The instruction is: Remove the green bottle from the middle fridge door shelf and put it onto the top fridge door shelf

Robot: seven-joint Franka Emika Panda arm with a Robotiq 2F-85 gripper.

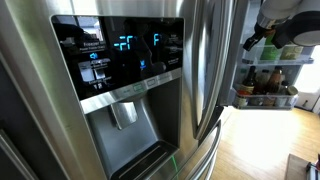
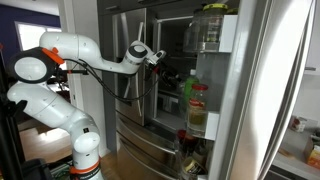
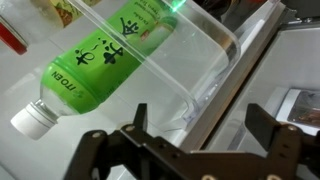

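One arm, in an exterior view: white arm [image 2: 75,55] at the picture's left, stretched out level toward the open fridge [image 2: 150,110].
Gripper, same view: gripper [image 2: 158,55] is dark, at the arm's end, high in front of the fridge opening. Too small here to tell how far the jaws stand apart.
Door shelves, same view: a jar [image 2: 210,28] on the upper shelf, a red-and-white container [image 2: 197,108] on the shelf below.
Fridge front, in an exterior view: steel door with the dispenser panel [image 1: 120,60] fills most of the picture, blue display lit.
Gripper, same view: gripper [image 1: 262,38] is dark, at top right, above the door shelf with the brown bottles [image 1: 266,82]. Jaws are wide open.
Pale green shape, same view: pale green shape [image 1: 291,50] just beside the gripper, too small to say whether it is the bottle.
Green bottle, wrist view: green bottle [image 3: 110,65] stands upright, slanted across the picture, with its white cap [image 3: 30,118] at lower left and black lettering on the green label. It rests in a clear plastic shelf [image 3: 215,55]. Which door shelf this is cannot be told.
Gripper, wrist view: gripper [image 3: 190,150] along the bottom edge, fingers [image 3: 95,150] spread wide, nothing between them, apart from the bottle.
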